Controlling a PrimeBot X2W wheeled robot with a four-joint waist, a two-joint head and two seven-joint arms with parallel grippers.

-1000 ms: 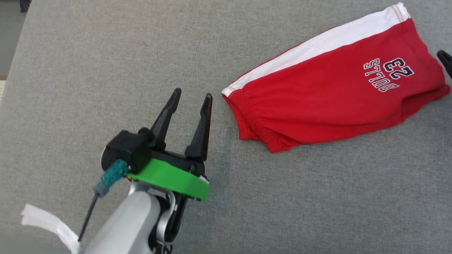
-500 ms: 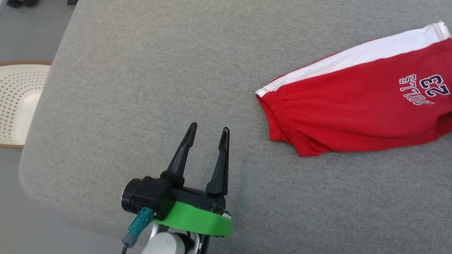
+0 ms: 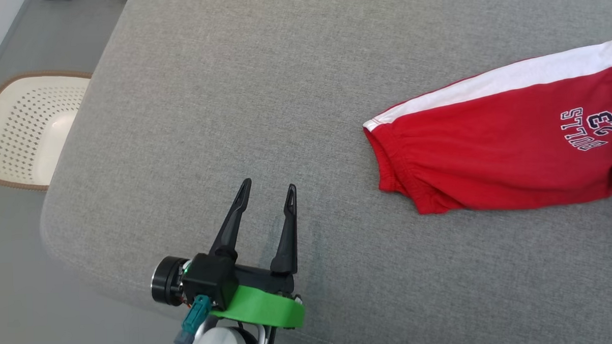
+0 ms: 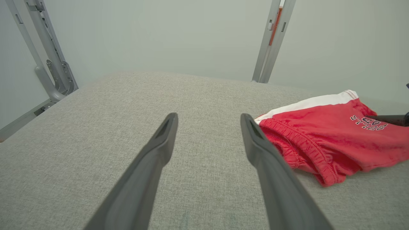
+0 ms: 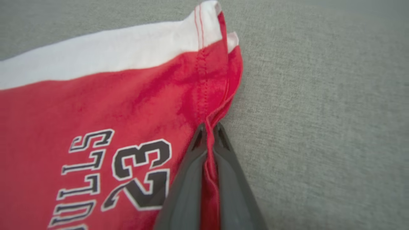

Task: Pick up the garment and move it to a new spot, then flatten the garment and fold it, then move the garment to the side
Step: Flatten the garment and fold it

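The garment [image 3: 498, 150] is a pair of red shorts with a white side stripe and a "BULLS 23" print, lying flat on the grey cushion [image 3: 283, 91] at the right. In the right wrist view my right gripper [image 5: 209, 126] is shut on a pinched fold of the garment [image 5: 96, 105] at its leg hem, beside the print. One of its dark fingers [image 4: 388, 119] shows over the garment [image 4: 329, 143] in the left wrist view. My left gripper [image 3: 268, 184] hovers open and empty near the cushion's front edge, left of the waistband, and appears again as the left gripper [image 4: 208, 116].
A white perforated basket [image 3: 24, 131] with a brown rim sits on the floor off the cushion's left side. Grey metal frame posts [image 4: 271, 41] rise against the wall behind the cushion. Bare grey fabric stretches across the cushion's left and far parts.
The right gripper, open beside the garment's leg end a second ago, has shut on the hem. The head camera has turned, shifting the whole picture. The left gripper stays open.
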